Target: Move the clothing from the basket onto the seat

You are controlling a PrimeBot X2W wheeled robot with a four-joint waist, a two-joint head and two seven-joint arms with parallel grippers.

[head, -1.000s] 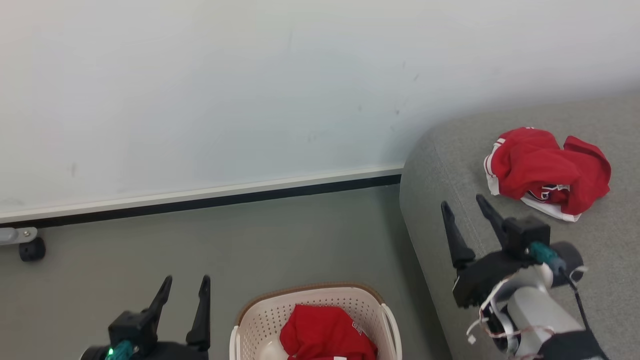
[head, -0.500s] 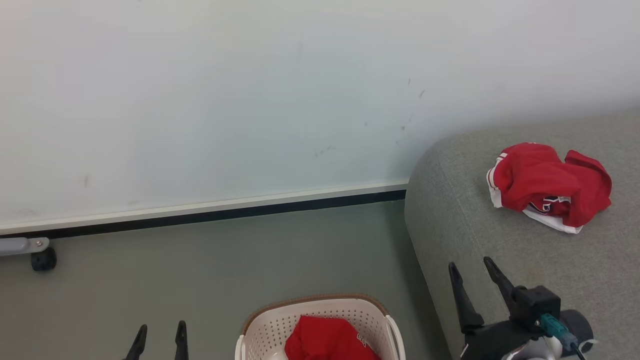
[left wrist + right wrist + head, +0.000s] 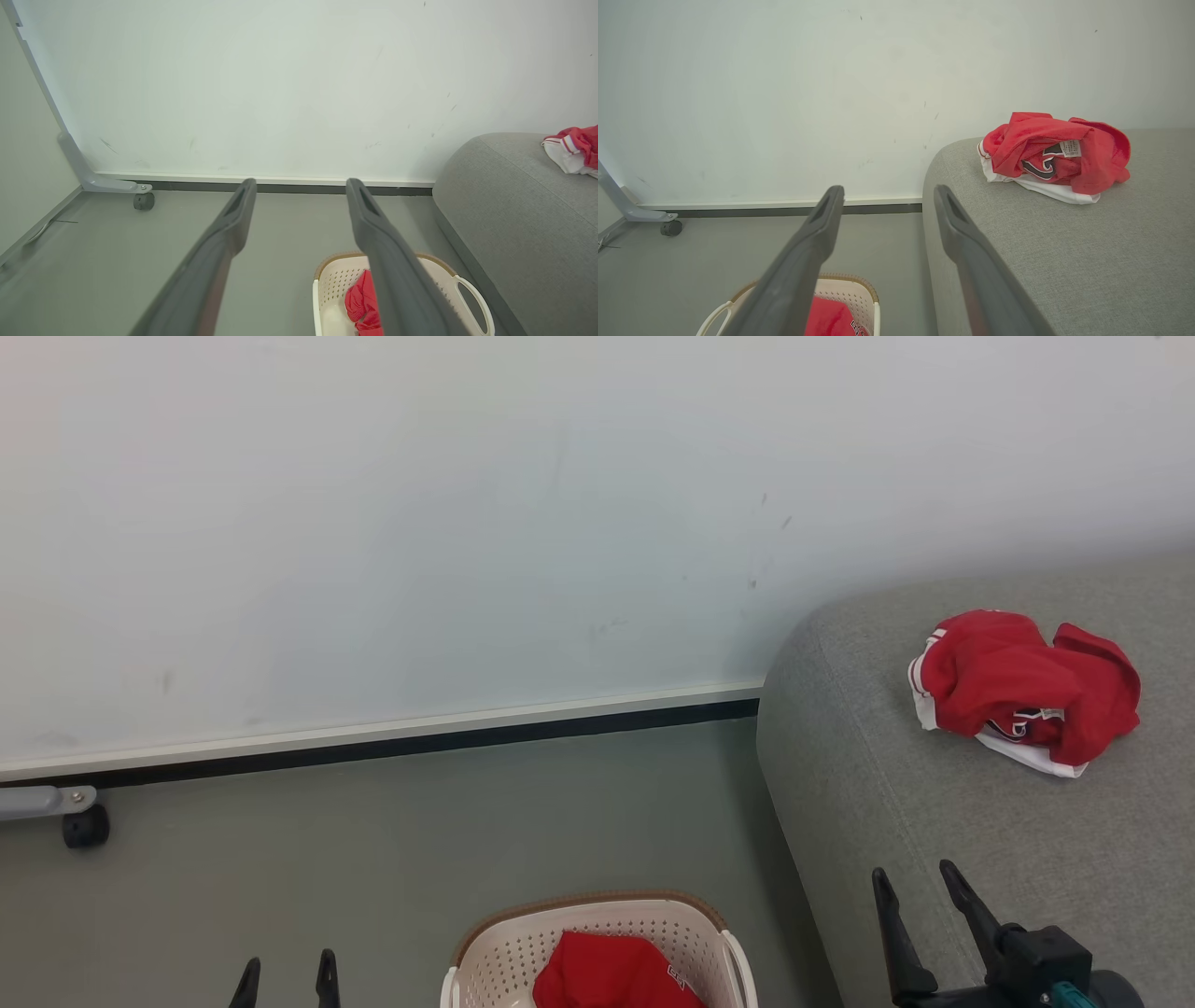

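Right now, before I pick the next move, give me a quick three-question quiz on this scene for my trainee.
1. True or false: both red garments already lie on the seat.
2. The right gripper holds: A) a garment, B) a basket handle, C) nothing.
3. Fill in: the garment left to move lies in the ____.
Key: 1 false: the emblem garment is on the seat, the other garment is in the basket. 2 C: its fingers are apart and empty. 3 basket.
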